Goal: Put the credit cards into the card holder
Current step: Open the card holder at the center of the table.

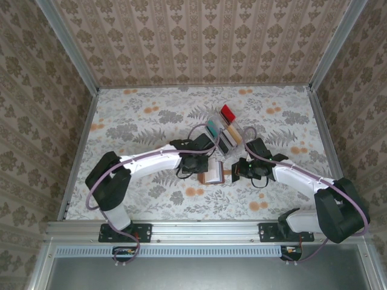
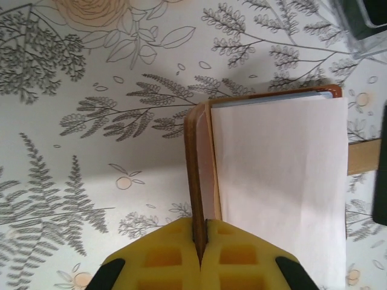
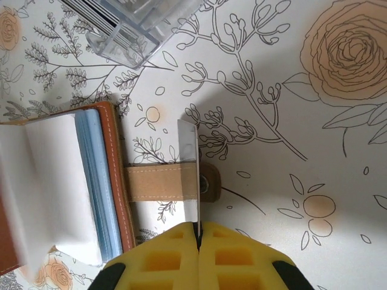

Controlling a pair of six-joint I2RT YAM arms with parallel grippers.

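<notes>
The card holder (image 1: 213, 176), a brown wallet, lies open on the flowered table between both arms. My left gripper (image 2: 199, 232) is shut on the wallet's brown cover flap (image 2: 195, 175), which stands upright on edge beside the pale inner pockets (image 2: 278, 181). My right gripper (image 3: 198, 232) is shut on a thin dark credit card (image 3: 188, 136), held on edge just right of the wallet, above its tan clasp strap (image 3: 160, 182). The wallet's brown rim (image 3: 112, 175) and blue pockets (image 3: 91, 181) lie left of the card. From above, the left gripper (image 1: 196, 163) and right gripper (image 1: 239, 171) flank the wallet.
A clear plastic slotted rack (image 1: 225, 130) with red, teal and tan pieces stands just behind the wallet; its corner shows as the rack (image 3: 133, 24) in the right wrist view. Patterned walls enclose the flowered table (image 1: 139, 121) at left, back and right.
</notes>
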